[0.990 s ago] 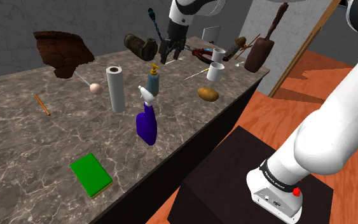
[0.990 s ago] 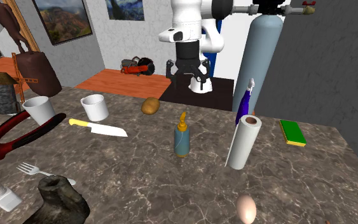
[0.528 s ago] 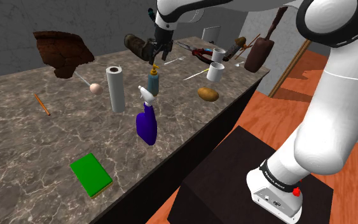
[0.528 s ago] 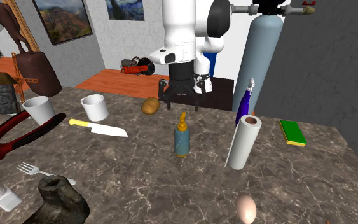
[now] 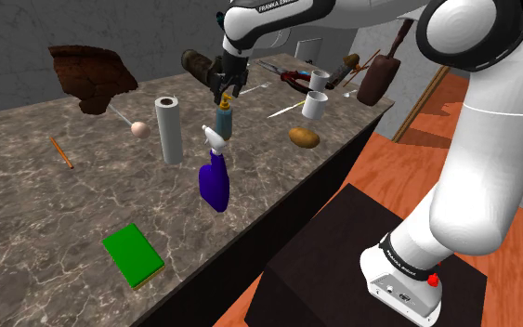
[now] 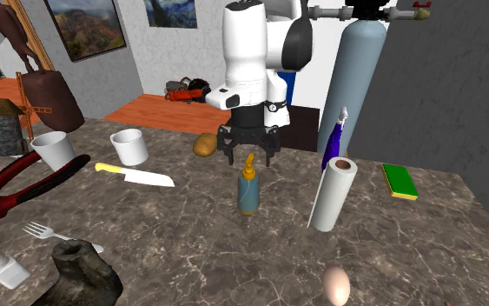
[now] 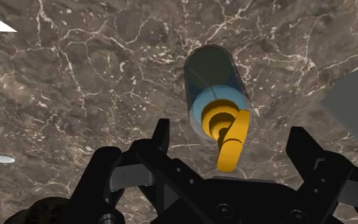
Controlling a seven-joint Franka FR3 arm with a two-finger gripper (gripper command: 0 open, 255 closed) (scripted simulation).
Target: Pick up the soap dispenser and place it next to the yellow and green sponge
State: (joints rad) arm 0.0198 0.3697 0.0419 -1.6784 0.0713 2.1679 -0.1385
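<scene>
Wide open at the tool (image 6: 249, 159) (image 5: 224, 90) (image 7: 231, 146): black fingers (image 7: 161, 137) spread well apart, clasping nothing. Hangs pointing straight down over the soap dispenser (image 6: 248, 191) (image 5: 224, 121) (image 7: 212, 76), with the fingertips about level with the top of the orange pump (image 7: 228, 137) and one on each side of it. Along the tool, shows the pump nozzle between the two fingers with a gap on both sides and no contact, and under it the bluish-grey bottle body standing upright on the dark marbled counter (image 7: 75, 63) (image 5: 45, 214) (image 6: 190, 235).

Just beside the dispenser, toward the shoulder view's left: an upright paper towel roll (image 5: 168, 130) (image 6: 333, 193). Nearer the counter's front edge in that view: a purple spray bottle (image 5: 215, 176) (image 6: 331, 143), and off to the right a potato (image 5: 304, 137) (image 6: 205, 144). Well apart from the dispenser, past the spray bottle, lying flat near the counter's edge: the green sponge (image 5: 132, 254) (image 6: 399, 180) with its yellow underside showing as a thin strip.

Hard to judge from the shoulder view: the pump's top merges with the dark tool in front of the wall. Cut off at the wrist view's edge beside one finger: a flat grey shape (image 7: 352, 102), not identifiable.
</scene>
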